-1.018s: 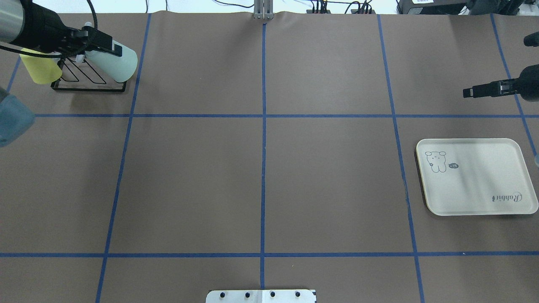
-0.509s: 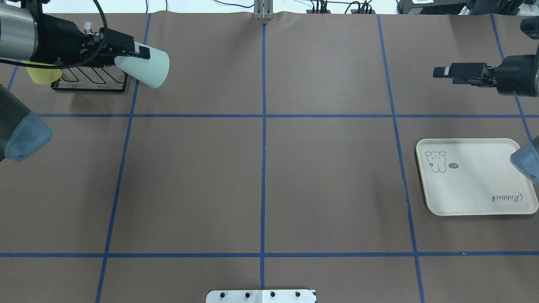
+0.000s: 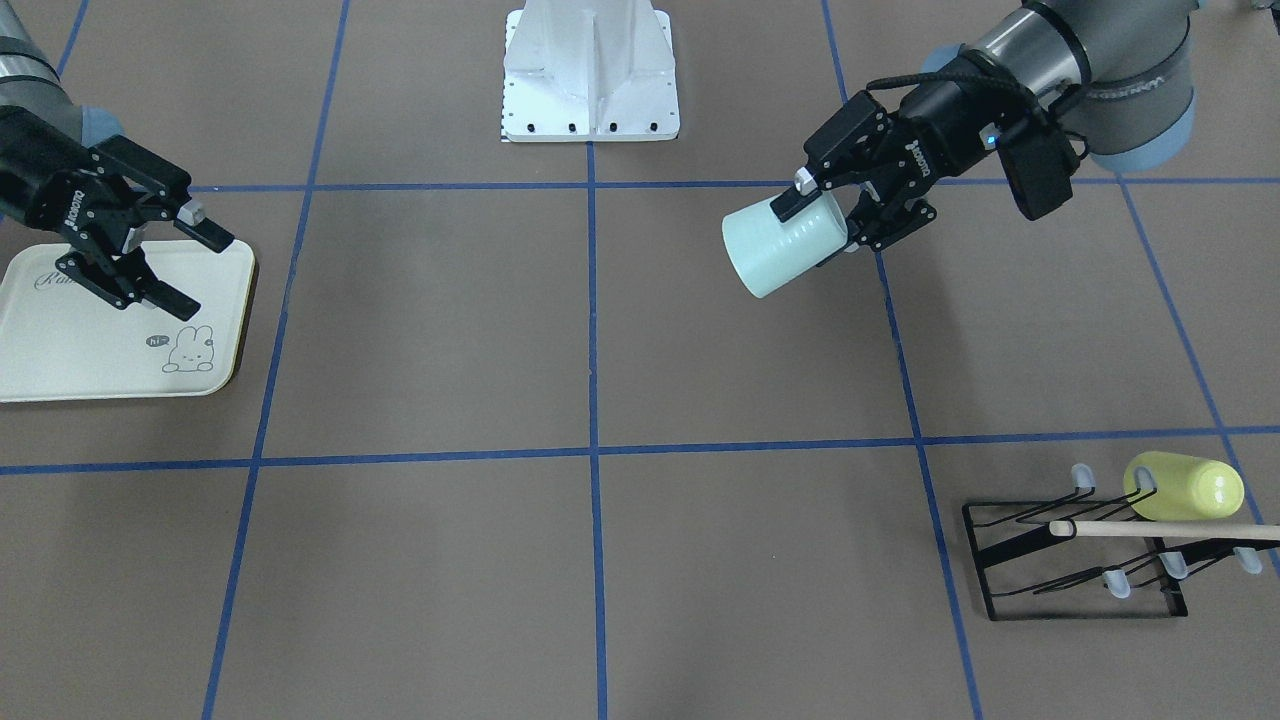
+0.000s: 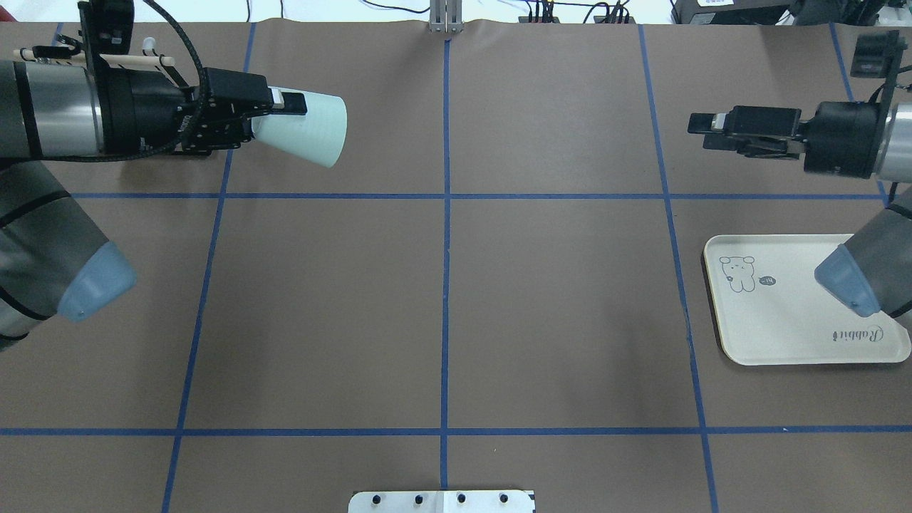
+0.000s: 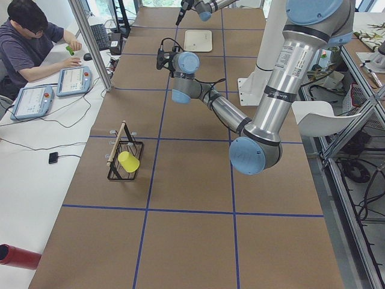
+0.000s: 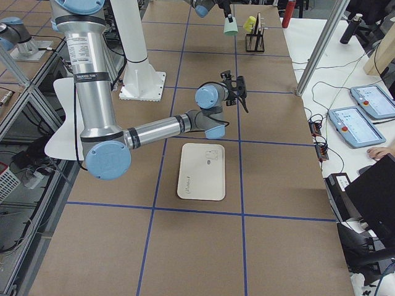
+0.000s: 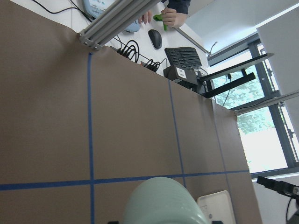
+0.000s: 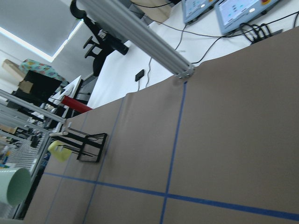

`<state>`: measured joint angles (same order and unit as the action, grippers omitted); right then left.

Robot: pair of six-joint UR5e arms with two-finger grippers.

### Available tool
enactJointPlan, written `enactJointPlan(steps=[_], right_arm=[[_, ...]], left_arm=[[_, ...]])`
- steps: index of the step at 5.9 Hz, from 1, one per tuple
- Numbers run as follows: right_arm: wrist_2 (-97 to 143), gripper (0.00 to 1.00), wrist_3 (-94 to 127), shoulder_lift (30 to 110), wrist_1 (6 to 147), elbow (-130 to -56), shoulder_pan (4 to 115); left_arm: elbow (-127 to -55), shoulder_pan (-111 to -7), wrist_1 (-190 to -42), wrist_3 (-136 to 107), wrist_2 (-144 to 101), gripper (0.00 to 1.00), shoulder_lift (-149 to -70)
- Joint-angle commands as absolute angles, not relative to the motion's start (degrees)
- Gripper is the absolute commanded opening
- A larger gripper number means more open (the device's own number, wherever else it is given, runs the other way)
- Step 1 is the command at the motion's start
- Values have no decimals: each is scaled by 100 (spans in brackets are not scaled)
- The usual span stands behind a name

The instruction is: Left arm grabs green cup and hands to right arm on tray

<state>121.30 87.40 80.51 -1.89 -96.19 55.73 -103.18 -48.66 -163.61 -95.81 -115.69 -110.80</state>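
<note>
The pale green cup (image 4: 308,129) hangs on its side above the table's far left, mouth turned to the middle. My left gripper (image 4: 285,117) is shut on the green cup near its base; the front-facing view shows its fingers clamped on the cup (image 3: 783,256) wall. My right gripper (image 4: 702,132) hovers at the far right, pointing toward the cup, about two grid squares from it. In the front-facing view that right gripper (image 3: 200,272) stands open over the tray's edge with nothing in it. The cream tray (image 4: 791,328) lies flat at the right with nothing on it.
A black wire rack (image 3: 1080,572) with a wooden dowel stands at the far left corner, a yellow-green cup (image 3: 1186,487) hung on it. The robot's white base plate (image 3: 590,70) is at the near middle edge. A person (image 5: 27,42) sits at a side desk.
My left arm has carried the green cup rightward, away from the rack. My right gripper has moved left, further in over the table.
</note>
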Motion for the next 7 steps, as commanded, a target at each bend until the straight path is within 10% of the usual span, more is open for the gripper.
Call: enactJointPlan(steps=[1, 7], right_arm=[[11780, 100, 9445, 7727, -1207, -9615, 4934], [10222, 99, 10125, 6750, -2241, -9607, 3489]], left_arm=[[-10318, -4362, -17625, -10508, -10885, 10, -11101], [-10362, -3543, -17850, -10670, -10890, 10, -11250]])
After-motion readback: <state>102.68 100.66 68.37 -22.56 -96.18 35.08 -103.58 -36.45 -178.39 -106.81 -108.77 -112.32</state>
